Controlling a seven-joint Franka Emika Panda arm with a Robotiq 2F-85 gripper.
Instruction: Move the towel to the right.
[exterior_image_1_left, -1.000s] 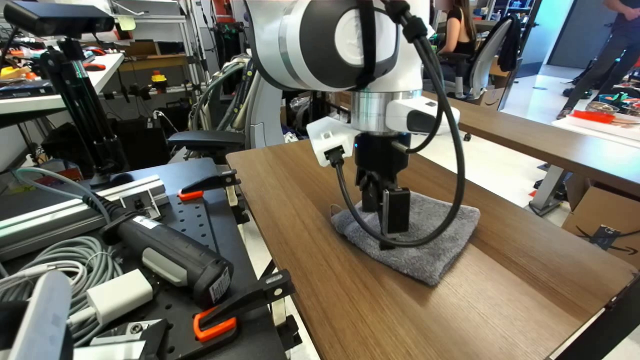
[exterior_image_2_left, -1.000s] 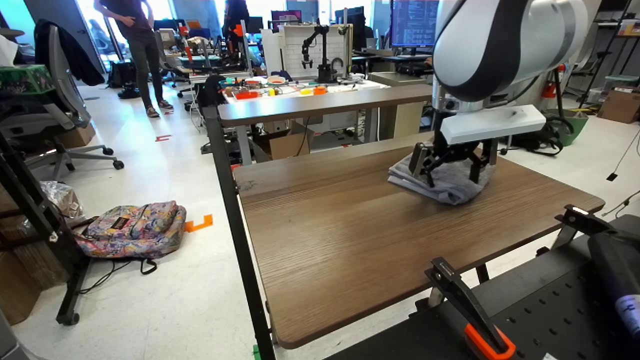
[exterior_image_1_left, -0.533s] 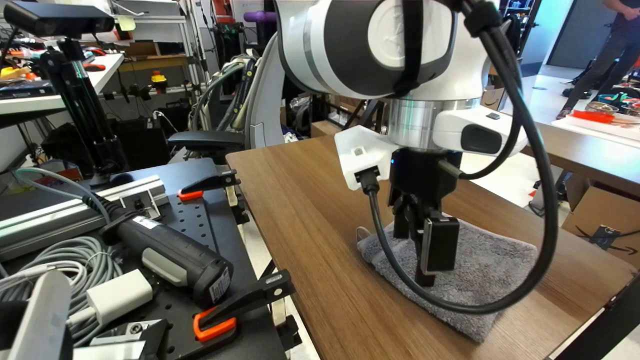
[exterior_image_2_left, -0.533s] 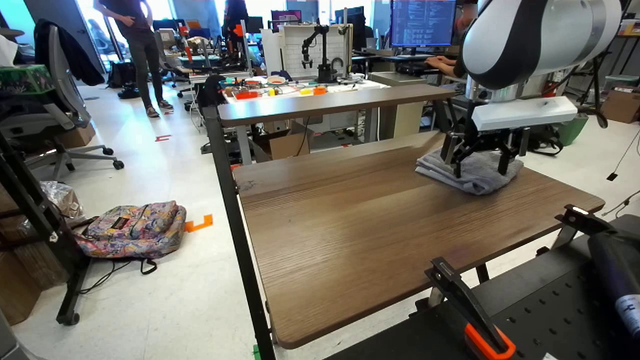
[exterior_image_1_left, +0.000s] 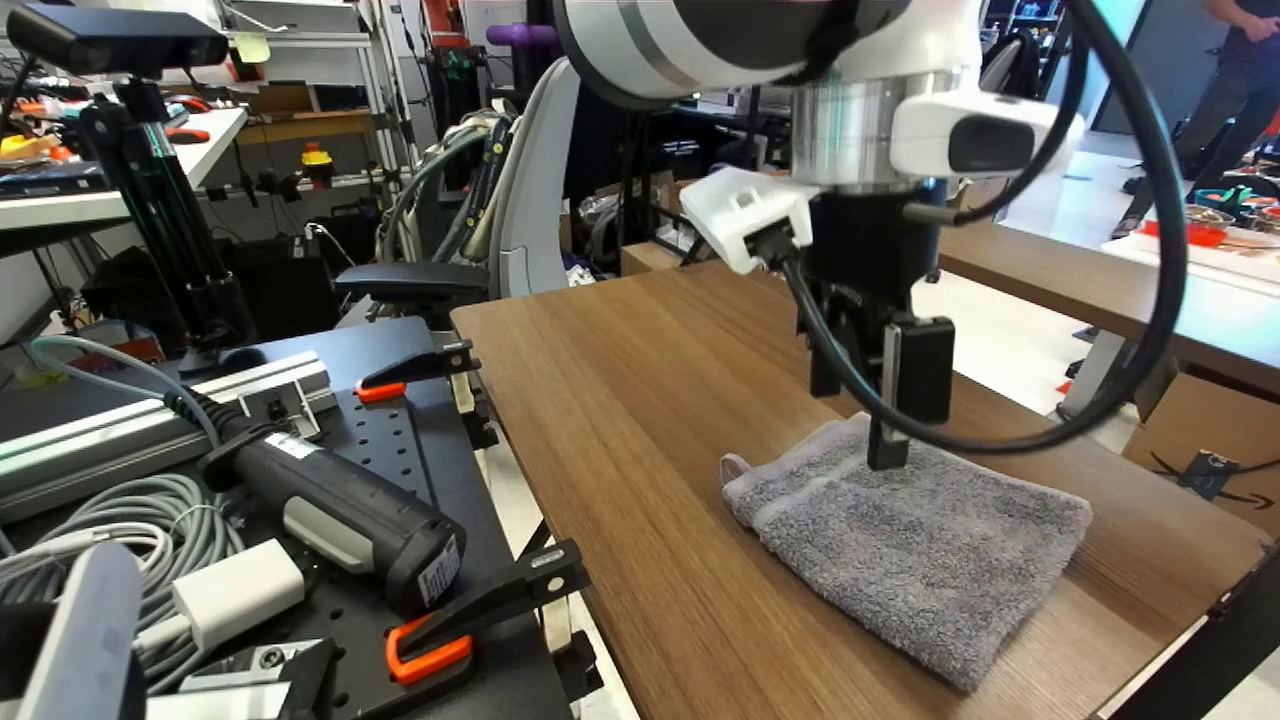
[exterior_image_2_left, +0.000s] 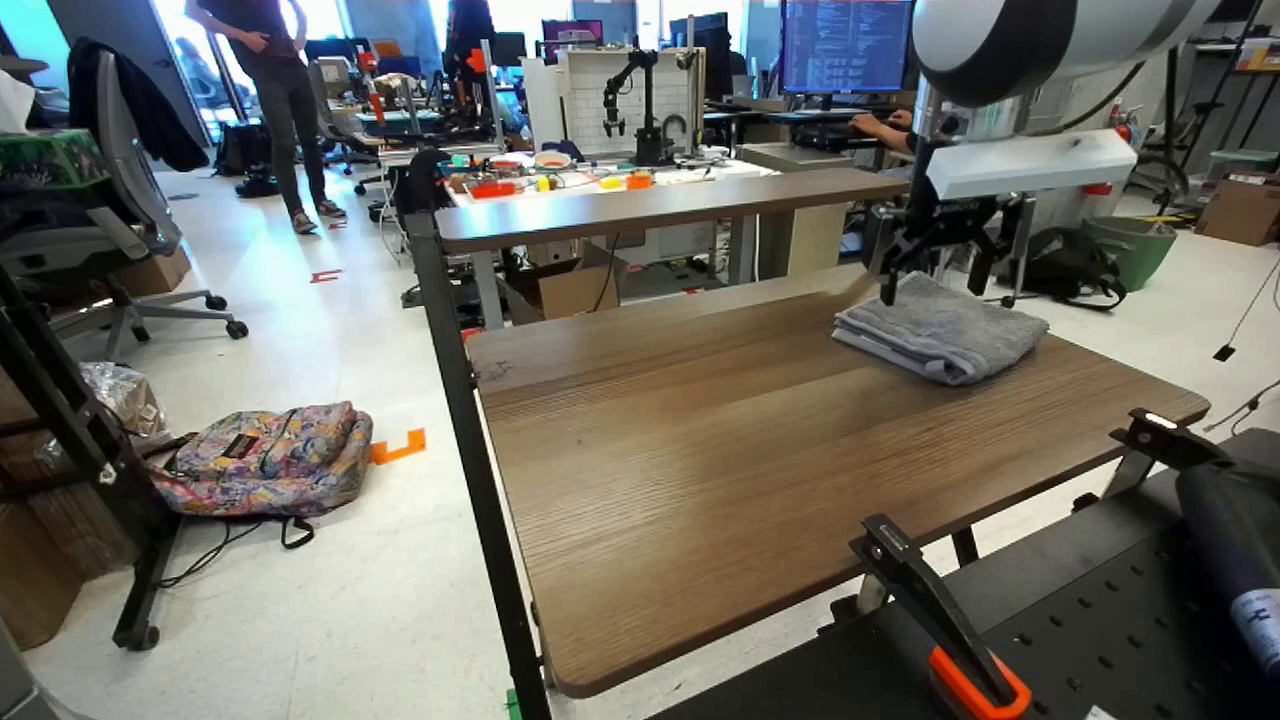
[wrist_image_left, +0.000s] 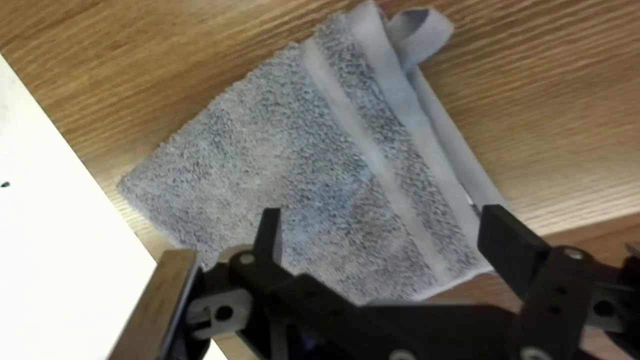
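Folded grey terry towel (exterior_image_1_left: 920, 550) lying free on wood-grain table (exterior_image_1_left: 610, 400)
Robotiq gripper (wrist_image_left: 382, 220) spread above; shift apparently done, only withdrawal seemingly left.

In an exterior view you peer down from close by, along the edge of the counter (exterior_image_1_left: 590, 400) beside the black board (exterior_image_1_left: 390, 430), to a far corner (exterior_image_1_left: 475, 316). In an exterior view you look from farther off, across that board-side edge (exterior_image_2_left: 745, 600) to the opposite edge (exterior_image_2_left: 640, 313). Both share counter and towel (exterior_image_1_left: 930, 540). The wrist view, nearest, stares down on it, a counter edge (wrist_image_left: 92, 162) at left.
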